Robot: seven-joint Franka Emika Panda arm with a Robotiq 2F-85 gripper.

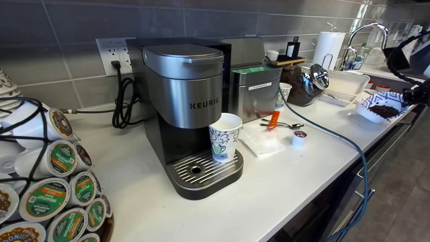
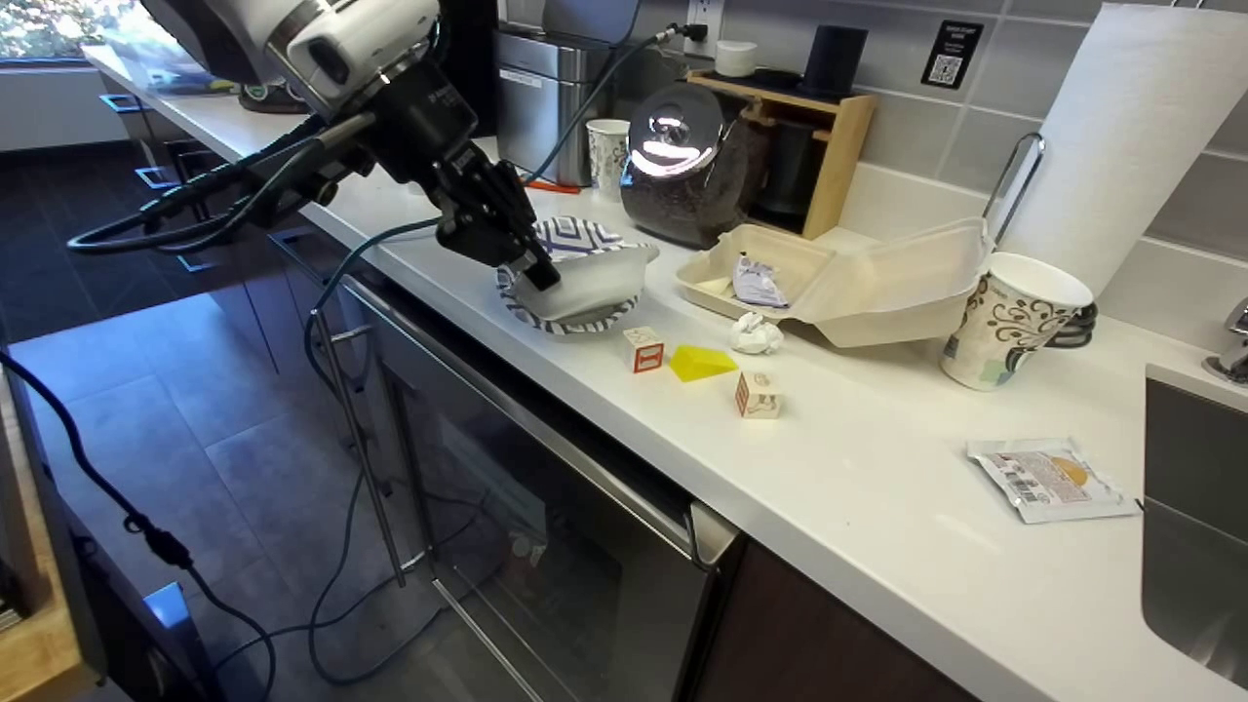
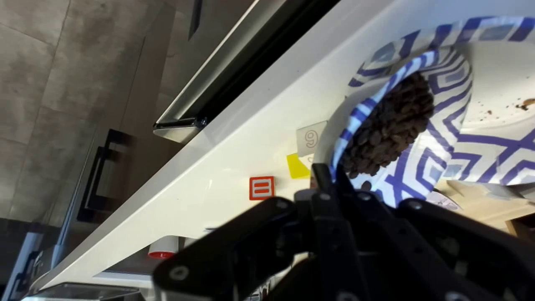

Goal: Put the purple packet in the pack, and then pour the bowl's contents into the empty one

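The bowl [image 3: 444,98], the smaller one, is tilted and holds a heap of dark coffee beans [image 3: 388,125]. My gripper [image 3: 328,169] is shut on its rim. In an exterior view the bowl's white outside [image 2: 597,285] shows, with the gripper [image 2: 548,273] at its near edge. The empty one, the wider bowl [image 3: 497,92], is on the counter beneath and beyond it, with a few crumbs inside. Its patterned rim shows below the held bowl in an exterior view [image 2: 595,320]. The purple packet [image 2: 758,282] lies inside the open pack [image 2: 902,283].
Letter blocks [image 2: 643,349], a yellow block [image 2: 702,363] and crumpled paper [image 2: 757,333] lie near the bowls. A glass jar [image 2: 682,175], paper cup [image 2: 1014,317] and silver packet [image 2: 1053,478] stand or lie on the counter. A blue cable [image 1: 336,134] crosses the counter edge.
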